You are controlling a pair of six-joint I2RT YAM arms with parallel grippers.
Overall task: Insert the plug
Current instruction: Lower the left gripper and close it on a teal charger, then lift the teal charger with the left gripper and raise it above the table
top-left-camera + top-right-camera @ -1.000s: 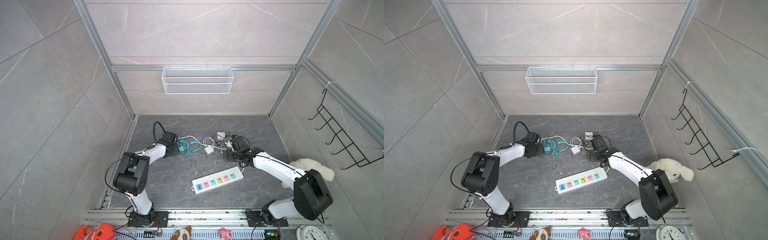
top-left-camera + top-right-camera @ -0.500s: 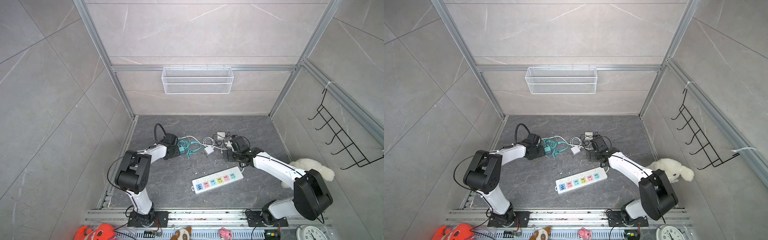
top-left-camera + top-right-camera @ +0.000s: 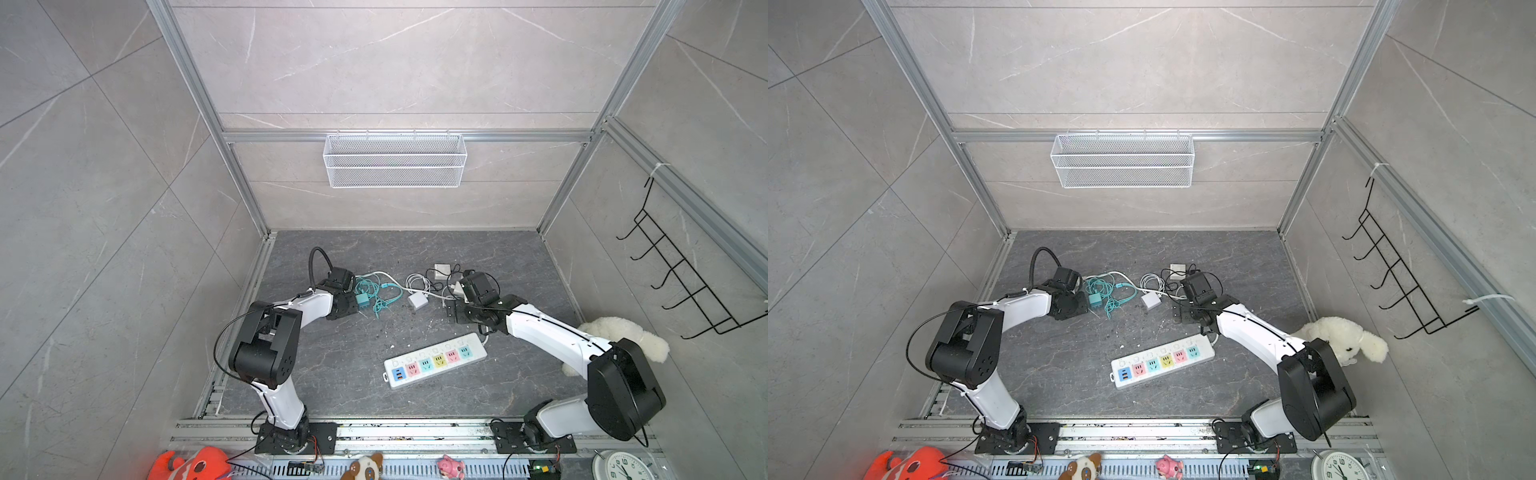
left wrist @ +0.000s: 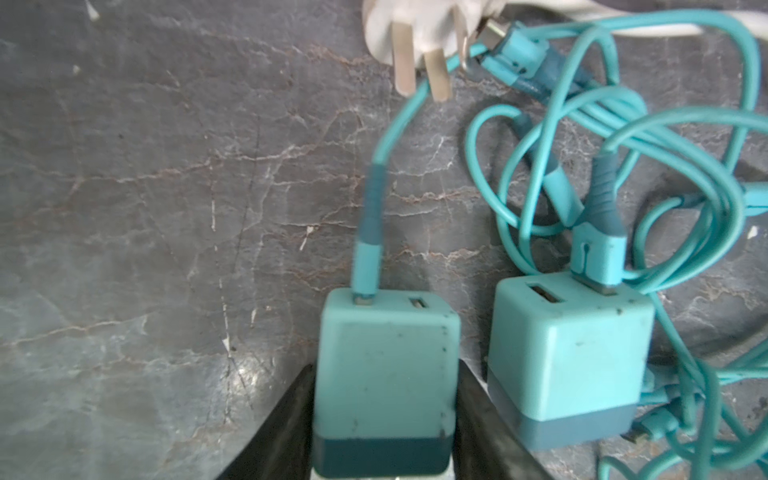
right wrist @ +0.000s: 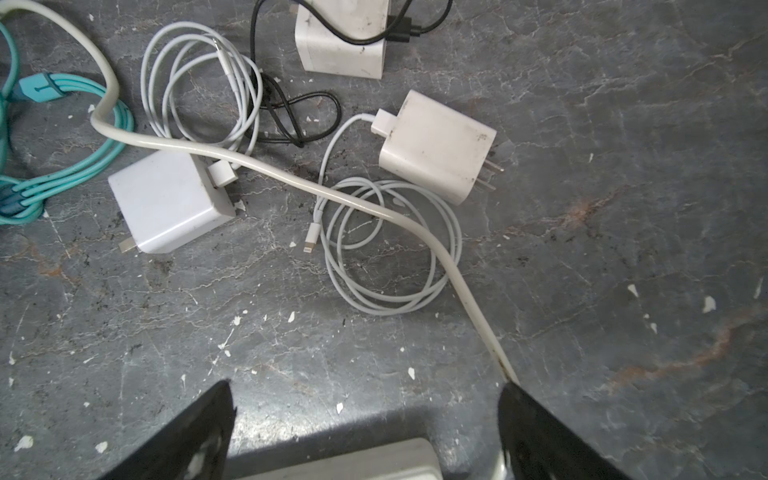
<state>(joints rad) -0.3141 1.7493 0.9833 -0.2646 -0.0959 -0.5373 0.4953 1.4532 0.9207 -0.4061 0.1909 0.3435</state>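
Dark tabletop [image 3: 332, 365]: teal charger [image 4: 386, 353], ten o'clock from the power strip [image 3: 434, 360], is pinched by the left gripper [image 4: 386, 370]; right gripper [image 5: 365, 388] is spread.

Left hand [image 4: 386, 374] clamped; right hand [image 5: 365, 388] spread wide; arms extended low.

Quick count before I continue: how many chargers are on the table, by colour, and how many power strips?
teal chargers: 2
white chargers: 3
power strips: 1
Total: 6
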